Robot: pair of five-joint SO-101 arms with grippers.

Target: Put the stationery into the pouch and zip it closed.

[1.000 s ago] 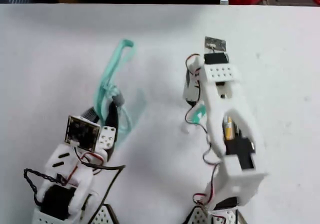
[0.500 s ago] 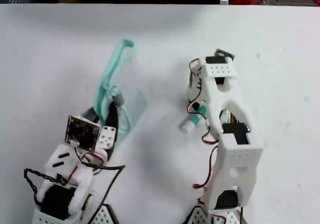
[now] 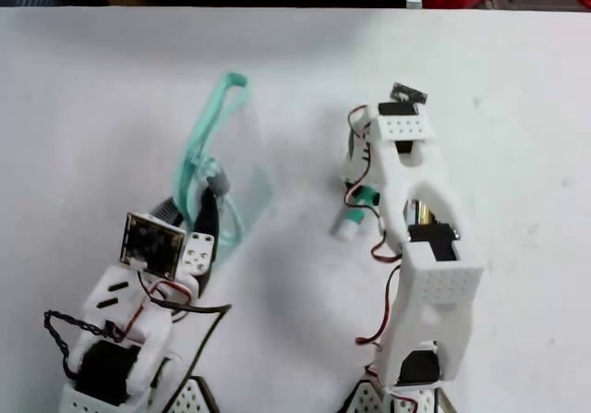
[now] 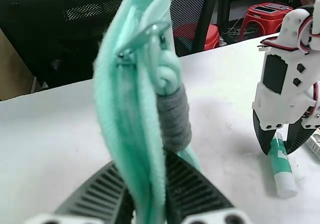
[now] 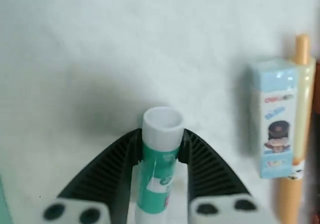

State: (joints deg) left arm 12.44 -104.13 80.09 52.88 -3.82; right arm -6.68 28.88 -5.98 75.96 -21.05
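My left gripper [image 4: 150, 186] pinches tight on the soft, fuzzy green pouch [image 4: 132, 108], which stands up tall over the white table [image 3: 92, 80]. To the right, my right gripper [image 5: 161, 136] hugs a round green-and-white glue stick [image 5: 161, 126] low on the table. A little blue box [image 5: 277, 119] and a long pencil [image 5: 300, 48] lie just beside it.

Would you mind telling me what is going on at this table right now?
The left gripper holds the teal pouch upright. The right gripper is shut on a green-and-white glue stick that lies on the table, not yet brought to the pouch. An eraser and a pencil lie beside it.
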